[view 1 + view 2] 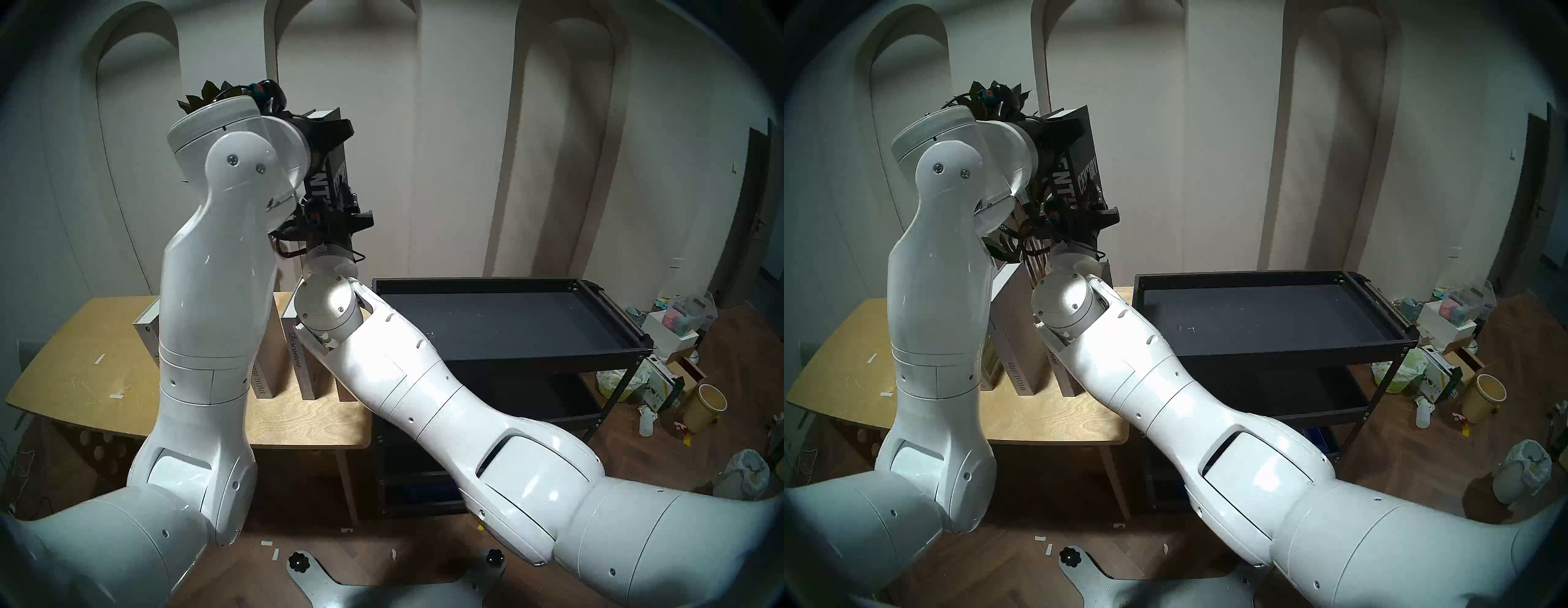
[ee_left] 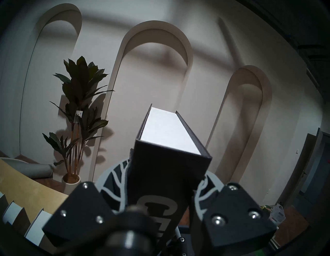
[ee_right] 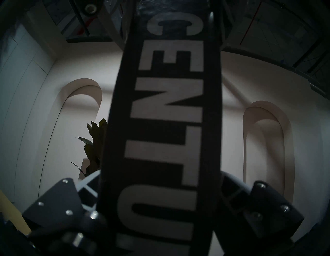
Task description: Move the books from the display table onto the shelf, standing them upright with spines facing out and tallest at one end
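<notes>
The black "CENTURY" book (image 1: 335,170) (image 1: 1087,170) hangs upright in the air above the display table (image 1: 85,361), its spine towards me. My left gripper (image 1: 327,125) (image 2: 166,178) is shut on its upper end. My right gripper (image 1: 339,212) (image 3: 160,178) straddles its lower end, fingers close on both sides of the spine (image 3: 164,125); whether they press it does not show. More books stand on the table behind my arms: "SPECIAL ISSUE" (image 1: 265,378), "Discontent" (image 1: 297,361) and a grey one (image 1: 146,335). The shelf (image 1: 509,322) stands right of the table, its top tray bare.
A potted plant (image 2: 78,100) stands by the arched wall behind the table. Boxes, bags and a yellow cup (image 1: 706,407) litter the floor right of the shelf, and a lined bin (image 1: 742,471) sits nearer me. My two forearms cross in front of the table's right half.
</notes>
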